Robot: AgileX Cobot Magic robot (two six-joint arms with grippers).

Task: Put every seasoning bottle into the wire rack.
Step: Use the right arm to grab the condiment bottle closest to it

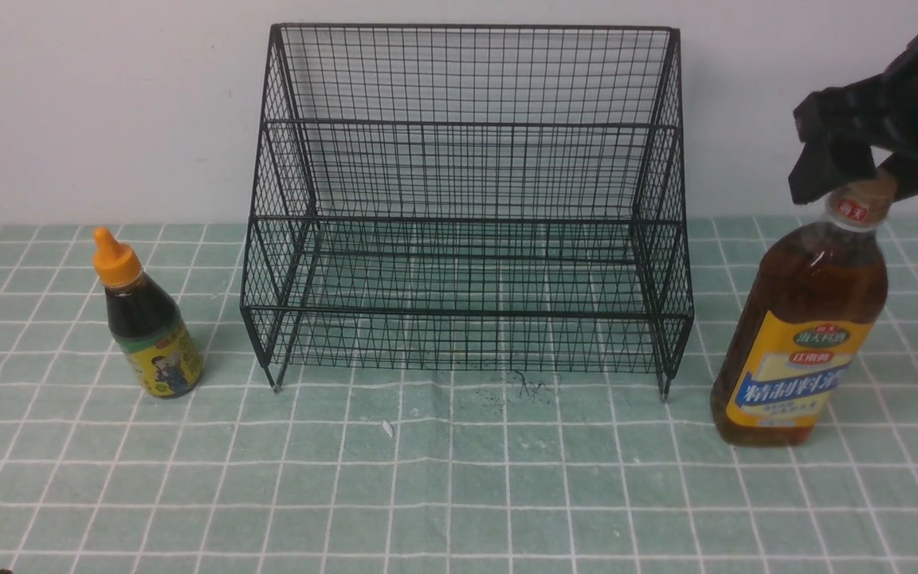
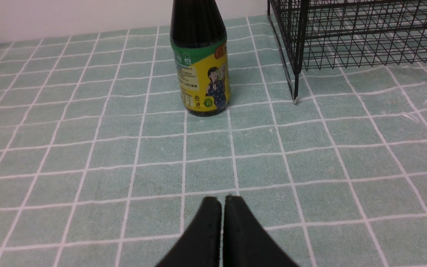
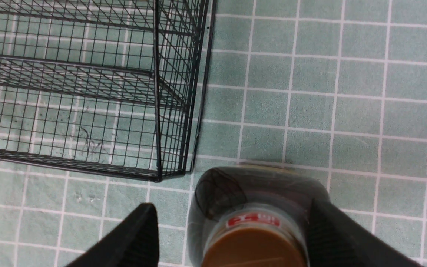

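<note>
The black wire rack [image 1: 467,215] stands on the checked cloth at the back centre, with nothing on its two tiers. The small dark-sauce bottle [image 1: 144,319] with the orange cap stands left of the rack; it also shows in the left wrist view [image 2: 202,70]. The tall amber bottle [image 1: 802,335] with the tan cap stands right of the rack. My right gripper [image 1: 857,187] is open above it, its jaws straddling the cap [image 3: 254,244], with a gap on one side. My left gripper [image 2: 222,202] is shut and empty, low over the cloth, well short of the small bottle.
The green checked cloth [image 1: 459,494] covers the table up to the white wall behind the rack. A small white scrap [image 1: 387,429] and dark specks [image 1: 527,387] lie in front of the rack. The rack's corner foot [image 3: 158,178] stands close to the tall bottle.
</note>
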